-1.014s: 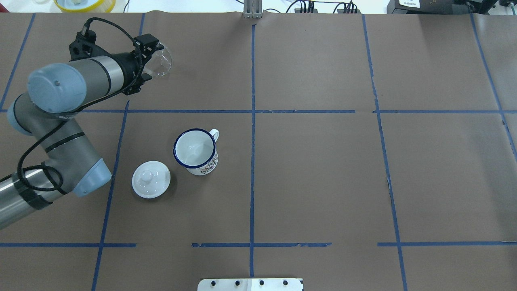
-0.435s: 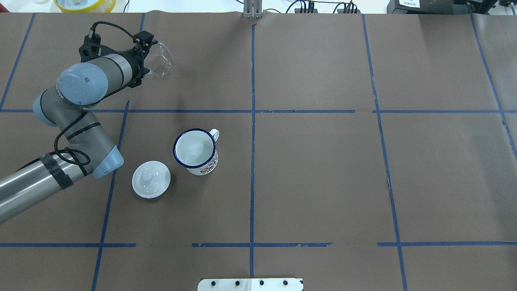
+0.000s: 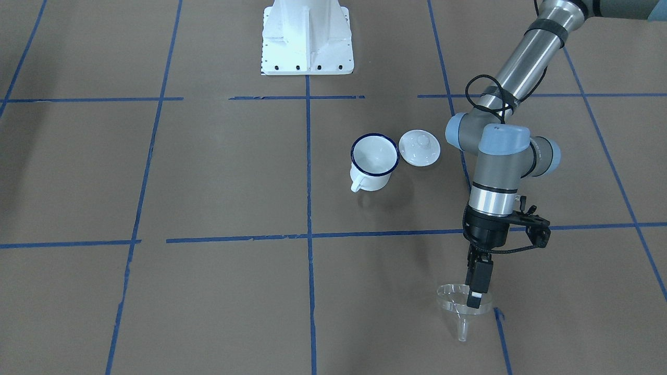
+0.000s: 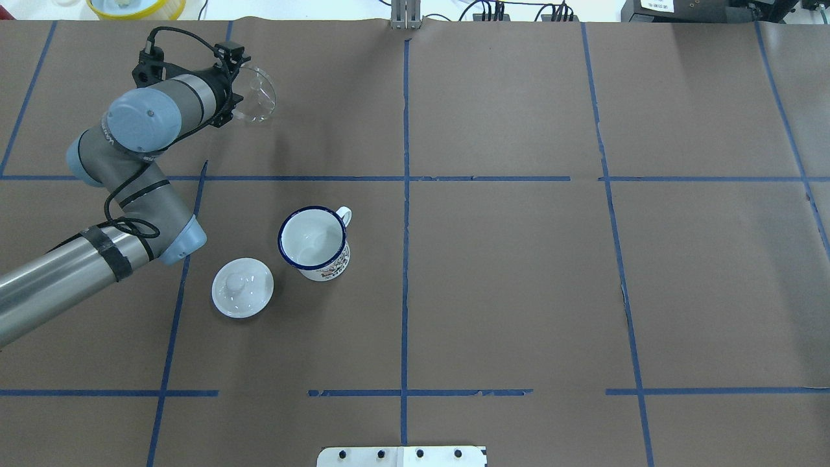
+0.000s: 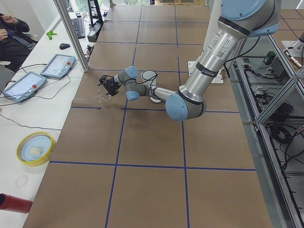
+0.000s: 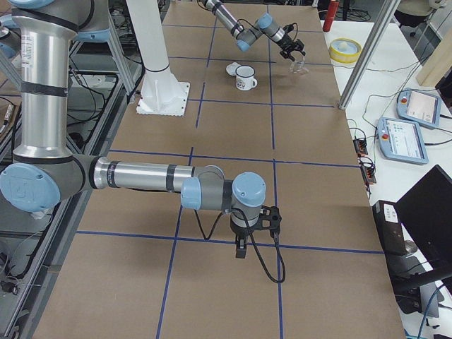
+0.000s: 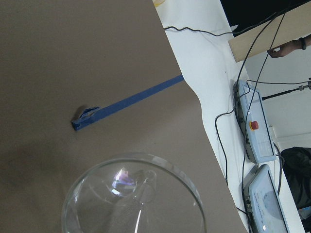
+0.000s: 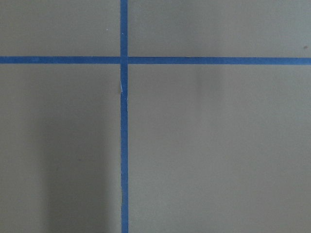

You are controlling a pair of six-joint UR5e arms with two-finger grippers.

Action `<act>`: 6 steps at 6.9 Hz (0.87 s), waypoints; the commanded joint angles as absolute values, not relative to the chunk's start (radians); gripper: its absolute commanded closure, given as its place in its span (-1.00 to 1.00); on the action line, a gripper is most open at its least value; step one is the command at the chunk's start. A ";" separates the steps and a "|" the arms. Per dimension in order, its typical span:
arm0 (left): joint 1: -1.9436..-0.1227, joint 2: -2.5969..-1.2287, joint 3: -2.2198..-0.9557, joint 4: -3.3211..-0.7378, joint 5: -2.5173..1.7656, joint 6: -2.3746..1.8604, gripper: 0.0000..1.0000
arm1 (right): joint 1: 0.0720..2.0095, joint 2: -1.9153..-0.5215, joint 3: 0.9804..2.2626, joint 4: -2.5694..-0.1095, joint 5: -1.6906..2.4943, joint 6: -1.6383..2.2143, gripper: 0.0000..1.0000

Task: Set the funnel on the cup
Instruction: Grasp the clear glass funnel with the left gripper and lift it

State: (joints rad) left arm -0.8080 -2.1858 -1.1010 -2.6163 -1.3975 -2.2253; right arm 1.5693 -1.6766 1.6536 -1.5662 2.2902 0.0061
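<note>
The clear funnel (image 3: pixel 451 298) lies at the table's far left, mouth tilted toward the robot, stem pointing away; it shows in the overhead view (image 4: pixel 260 97) and fills the bottom of the left wrist view (image 7: pixel 131 199). My left gripper (image 3: pixel 475 298) points down at its rim, fingers wide apart across the rim's wall; its place in the overhead view (image 4: pixel 238 61) is just left of the funnel. The white cup (image 4: pixel 314 241) with a dark blue rim stands upright nearer the robot, also in the front view (image 3: pixel 372 164). My right gripper (image 6: pixel 240 247) shows only in the exterior right view, over bare table; I cannot tell its state.
A round white lid with a knob (image 4: pixel 242 287) lies just left of the cup. The table's far edge runs close behind the funnel, with a yellow bowl (image 4: pixel 136 6) and control pendants (image 7: pixel 255 126) beyond. The robot's white base (image 3: pixel 307 36) is at the near side.
The left arm has swung in and dropped lower, which brought the gripper more upright over the funnel's rim. The funnel, cup and lid have not moved.
</note>
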 commanded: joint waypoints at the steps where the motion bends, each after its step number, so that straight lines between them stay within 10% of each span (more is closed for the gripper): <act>1: -0.821 -2.235 -1.031 -2.638 -1.397 -2.243 -0.45 | 1.569 -1.677 1.654 -1.566 2.290 0.006 -1.00; 6: -0.819 -2.237 -1.035 -2.640 -1.399 -2.240 -0.01 | 1.569 -1.677 1.654 -1.566 2.290 0.006 -1.00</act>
State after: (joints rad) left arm -0.8193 -2.2363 -1.0329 -2.6398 -1.3988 -2.2408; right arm 1.5693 -1.6766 1.6537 -1.5662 2.2902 0.0061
